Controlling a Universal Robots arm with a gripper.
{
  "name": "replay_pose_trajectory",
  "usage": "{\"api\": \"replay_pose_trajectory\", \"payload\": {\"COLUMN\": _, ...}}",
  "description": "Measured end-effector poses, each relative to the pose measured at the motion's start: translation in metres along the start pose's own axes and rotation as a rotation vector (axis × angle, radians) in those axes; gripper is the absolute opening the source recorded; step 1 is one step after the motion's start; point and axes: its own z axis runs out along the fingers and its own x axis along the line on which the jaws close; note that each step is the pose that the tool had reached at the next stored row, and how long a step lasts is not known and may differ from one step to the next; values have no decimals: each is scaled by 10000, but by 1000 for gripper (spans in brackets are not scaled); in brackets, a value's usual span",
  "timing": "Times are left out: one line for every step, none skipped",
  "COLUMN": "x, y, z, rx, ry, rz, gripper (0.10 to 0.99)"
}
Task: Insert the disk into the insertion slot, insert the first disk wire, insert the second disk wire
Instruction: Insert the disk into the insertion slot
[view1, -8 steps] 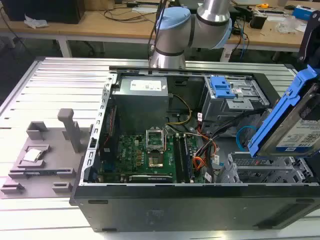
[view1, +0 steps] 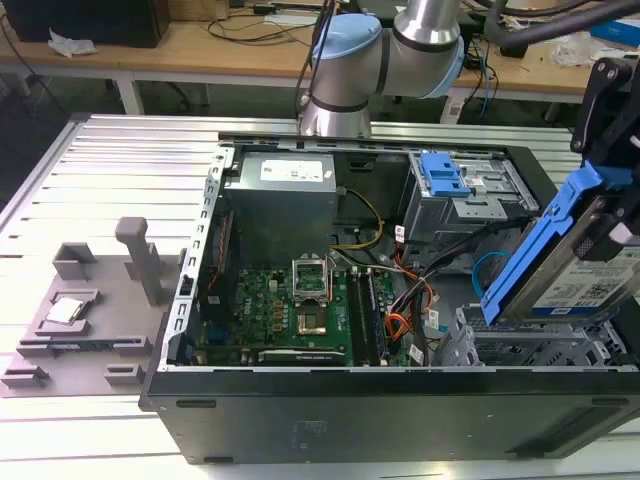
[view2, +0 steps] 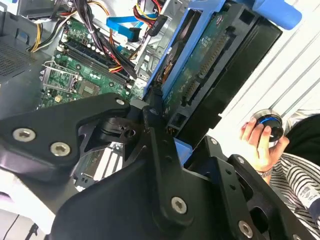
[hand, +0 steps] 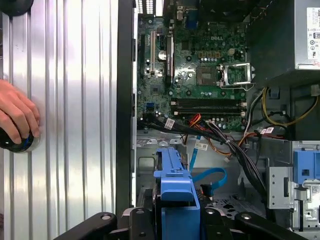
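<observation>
End effector (hand: 176, 220) clamps disk (view1: 580, 285), tilted, abv insertion slot (view1: 540, 350).

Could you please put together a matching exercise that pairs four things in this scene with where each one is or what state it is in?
Things:
1. the disk
2. the insertion slot
3. the person's hand
4. the motherboard

Places or states:
A. lying flat on the floor of the open case
B. resting on a round object on the ribbed table
C. held tilted in the gripper, above the case
D. light-grey perforated metal, low in the case

Pairs: 1-C, 2-D, 3-B, 4-A.
</observation>
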Motion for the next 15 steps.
{"api": "replay_pose_trajectory", "payload": {"x": 0, "y": -2, "z": 19, "rx": -2, "ry": 1, "rz": 0, "gripper": 365}}
{"api": "replay_pose_trajectory", "payload": {"x": -3, "y": -7, "z": 66, "rx": -5, "ry": 0, "rz": 0, "gripper": 365}}
{"api": "replay_pose_trajectory", "payload": {"x": -7, "y": -10, "z": 97, "rx": -7, "ry": -1, "rz": 0, "gripper": 365}}
{"api": "replay_pose_trajectory", "payload": {"x": -13, "y": -12, "z": 115, "rx": -7, "ry": 0, "rz": 0, "gripper": 365}}
{"api": "replay_pose_trajectory", "payload": {"x": -21, "y": -13, "z": 127, "rx": -7, "ry": 1, "rz": 1, "gripper": 365}}
{"api": "replay_pose_trajectory", "payload": {"x": -33, "y": -14, "z": 135, "rx": -7, "ry": 0, "rz": 0, "gripper": 365}}
{"api": "replay_pose_trajectory", "payload": {"x": -49, "y": -15, "z": 145, "rx": -8, "ry": 0, "rz": 0, "gripper": 365}}
{"api": "replay_pose_trajectory", "payload": {"x": -73, "y": -19, "z": 159, "rx": -7, "ry": 1, "rz": 0, "gripper": 365}}
{"api": "replay_pose_trajectory", "payload": {"x": -85, "y": -21, "z": 168, "rx": -7, "ry": 1, "rz": -1, "gripper": 365}}
{"api": "replay_pose_trajectory", "payload": {"x": -94, "y": -22, "z": 177, "rx": -8, "ry": 1, "rz": -1, "gripper": 365}}
{"api": "replay_pose_trajectory", "payload": {"x": -100, "y": -22, "z": 185, "rx": -7, "ry": 0, "rz": 0, "gripper": 365}}
{"api": "replay_pose_trajectory", "payload": {"x": -102, "y": -23, "z": 197, "rx": -7, "ry": -2, "rz": 0, "gripper": 365}}
{"api": "replay_pose_trajectory", "payload": {"x": -103, "y": -23, "z": 210, "rx": -8, "ry": -1, "rz": -1, "gripper": 365}}
{"api": "replay_pose_trajectory", "payload": {"x": -104, "y": -23, "z": 220, "rx": -8, "ry": -1, "rz": 0, "gripper": 365}}
{"api": "replay_pose_trajectory", "payload": {"x": -104, "y": -24, "z": 235, "rx": -7, "ry": 1, "rz": 0, "gripper": 365}}
